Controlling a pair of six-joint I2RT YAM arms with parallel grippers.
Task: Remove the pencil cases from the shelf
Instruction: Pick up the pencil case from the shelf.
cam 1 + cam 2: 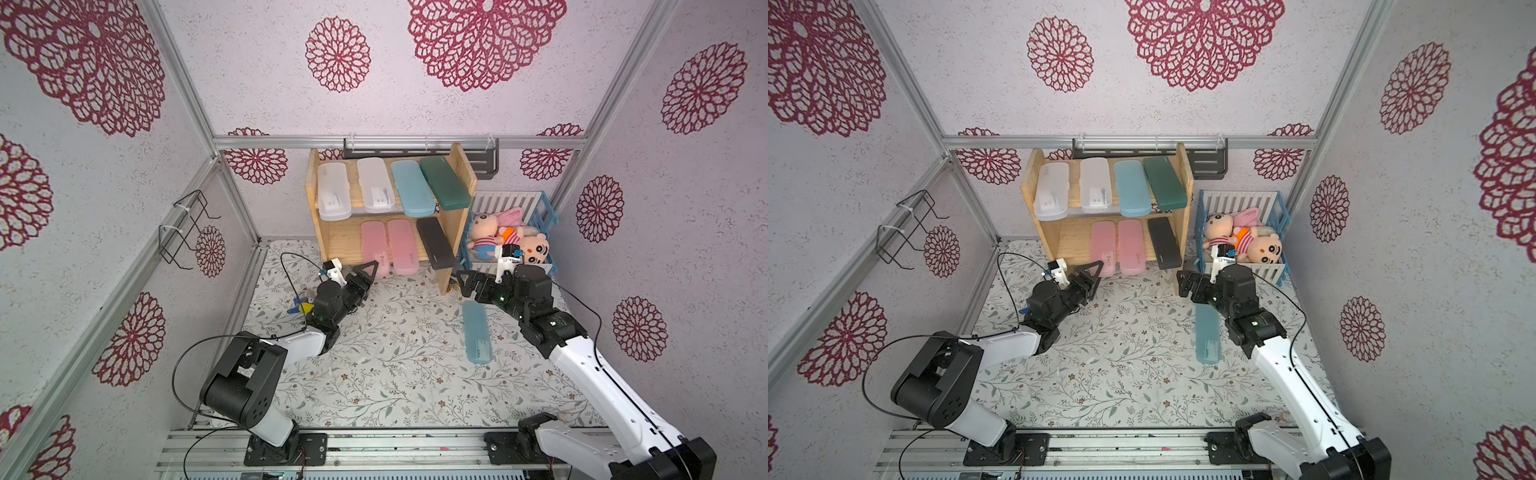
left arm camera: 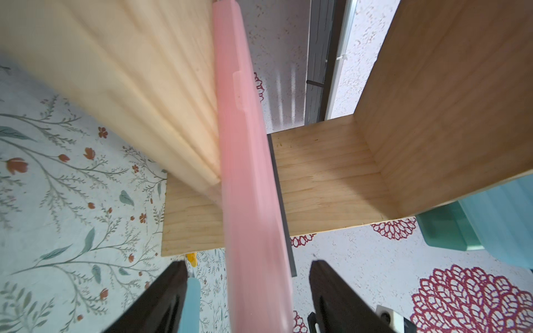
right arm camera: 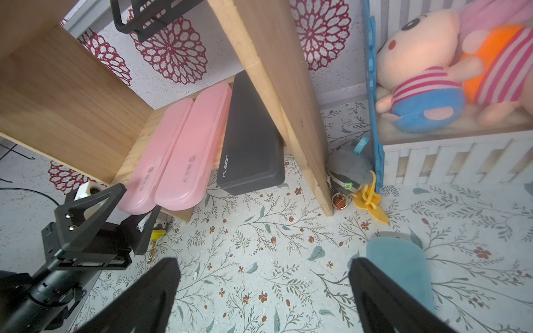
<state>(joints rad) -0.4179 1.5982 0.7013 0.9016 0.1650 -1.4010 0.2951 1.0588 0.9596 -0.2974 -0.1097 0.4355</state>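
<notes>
L jaws astride pink case (image 2: 248,173) edge

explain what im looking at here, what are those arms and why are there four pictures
Two robot arms stand at a floral mat, each ending in a two-fingered gripper. Two pictures look down from overhead; the other two come from cameras on the wrists. A wooden shelf holds seven pencil cases; one light blue case lies on the mat. A crate of plush toys stands beside the shelf. The left gripper has its jaws around a pink case on the lower tier, not yet clamped. The right gripper is open and empty.
</notes>
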